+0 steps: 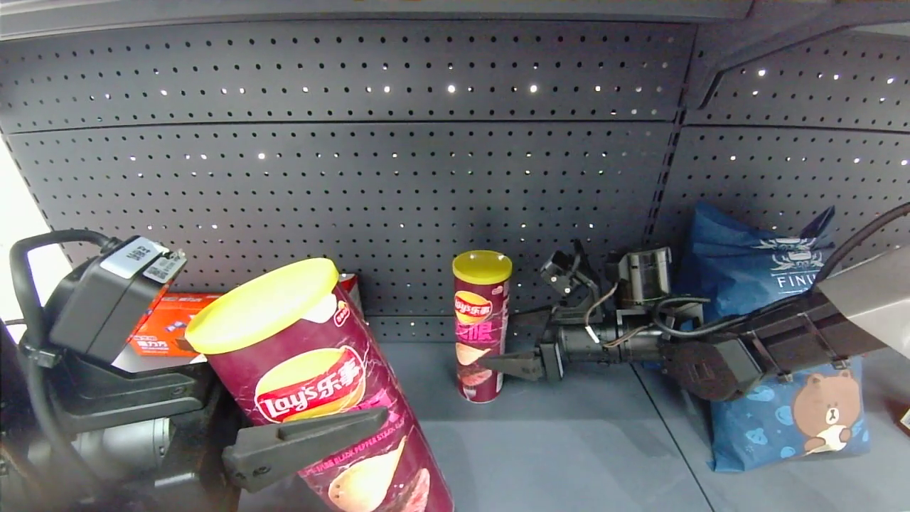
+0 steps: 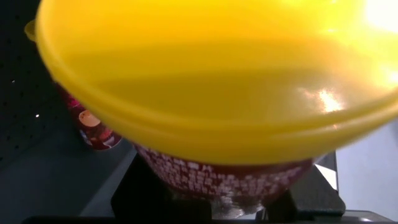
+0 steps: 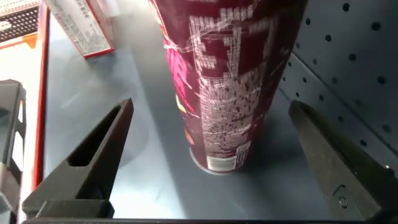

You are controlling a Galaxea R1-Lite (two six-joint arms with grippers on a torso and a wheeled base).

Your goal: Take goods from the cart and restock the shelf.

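Note:
A maroon chips can with a yellow lid [image 1: 313,370] leans tilted at the lower left of the head view, with my left gripper [image 1: 334,419] shut on its body. Its lid [image 2: 211,81] looms large in the left wrist view. A second, matching can [image 1: 481,327] stands upright on the grey shelf floor [image 1: 569,441] near the pegboard back. My right gripper [image 1: 498,359] is level with that can's lower half. The right wrist view has this gripper [image 3: 211,109] open wide, the can [image 3: 230,74] standing between the fingers untouched.
An orange-red box [image 1: 167,323] lies at the back left of the shelf. Blue bags [image 1: 753,270] stand at the right, one with a bear print [image 1: 789,419]. The pegboard wall [image 1: 355,178] closes the back. Bare shelf floor lies in front of the standing can.

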